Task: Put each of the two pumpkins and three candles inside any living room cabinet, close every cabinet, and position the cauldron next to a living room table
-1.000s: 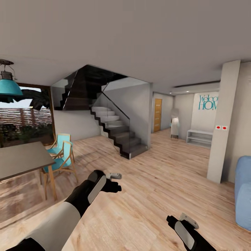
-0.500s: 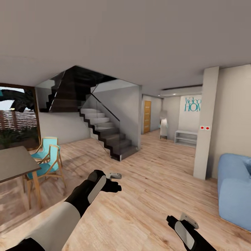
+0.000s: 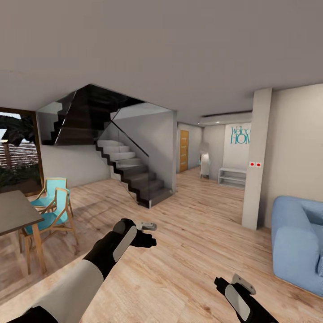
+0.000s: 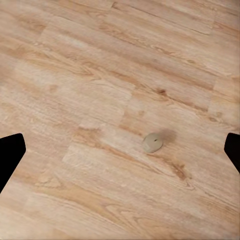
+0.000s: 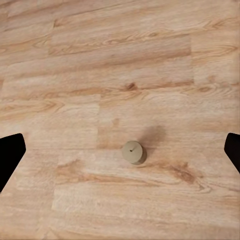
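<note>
Tan candle (image 5: 133, 152) upright on wood floor (image 4: 100, 75), left gripper (image 4: 120, 150) and right gripper (image 5: 120, 155) both spread wide, empty, blue sofa (image 3: 298, 242) right.

left hand (image 3: 150, 225): raised forward, open | right hand (image 3: 237, 281): low, open

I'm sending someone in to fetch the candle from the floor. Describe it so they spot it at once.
Start from the light wooden plank floor seen by the right wrist camera. The candle stands upright on a bare plank, just below a dark knot in the wood. It is a small stubby tan cylinder with a tiny wick mark on top, casting a faint shadow, with nothing else beside it.
</note>
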{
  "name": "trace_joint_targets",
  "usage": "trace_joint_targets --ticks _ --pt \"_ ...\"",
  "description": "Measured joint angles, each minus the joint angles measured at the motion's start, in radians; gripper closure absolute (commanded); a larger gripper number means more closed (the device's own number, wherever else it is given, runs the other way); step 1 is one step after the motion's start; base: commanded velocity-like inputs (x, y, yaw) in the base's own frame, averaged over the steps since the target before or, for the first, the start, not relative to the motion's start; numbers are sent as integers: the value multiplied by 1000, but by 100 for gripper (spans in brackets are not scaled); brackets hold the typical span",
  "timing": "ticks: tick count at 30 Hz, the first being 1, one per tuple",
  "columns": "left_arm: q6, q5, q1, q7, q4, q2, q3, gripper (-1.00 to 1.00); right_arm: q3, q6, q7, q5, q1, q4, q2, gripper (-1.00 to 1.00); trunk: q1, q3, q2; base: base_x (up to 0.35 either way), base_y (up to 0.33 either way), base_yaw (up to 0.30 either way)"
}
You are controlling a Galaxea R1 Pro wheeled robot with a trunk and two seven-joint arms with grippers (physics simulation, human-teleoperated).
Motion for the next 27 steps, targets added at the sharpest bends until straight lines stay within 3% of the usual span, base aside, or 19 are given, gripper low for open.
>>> trace_joint_targets --ticks 27 --pt "0 0 0 0 0 0 0 -100 2 4 0 0 -1 1 0 -100 0 -42 0 0 0 0"
